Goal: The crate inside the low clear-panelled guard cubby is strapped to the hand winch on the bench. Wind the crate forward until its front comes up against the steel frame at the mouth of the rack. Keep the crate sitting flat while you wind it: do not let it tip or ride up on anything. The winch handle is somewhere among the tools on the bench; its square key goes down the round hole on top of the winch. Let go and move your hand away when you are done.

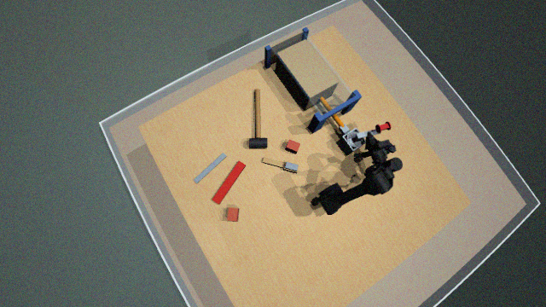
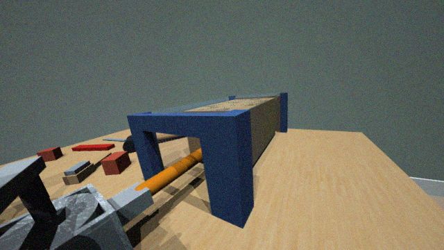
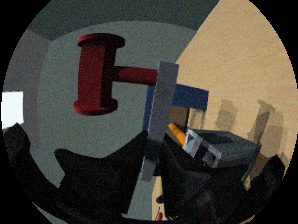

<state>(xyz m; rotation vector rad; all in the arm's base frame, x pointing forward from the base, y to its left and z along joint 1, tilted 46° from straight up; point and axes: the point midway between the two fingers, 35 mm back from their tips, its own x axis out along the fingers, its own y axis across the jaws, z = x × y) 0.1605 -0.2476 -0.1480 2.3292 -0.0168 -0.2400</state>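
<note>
My gripper is shut on the winch handle's grey bar; its red knob sticks out to one side. The handle's dark key post points down over the top of the grey winch. I cannot tell whether the key is in the hole. The orange strap runs from the winch under the blue frame to the tan crate. The crate sits flat, its front behind the frame with a gap.
A mallet, a red block and a flat tool with a grey head lie beside the winch and cubby. A red bar, a grey strip and another red block lie farther off.
</note>
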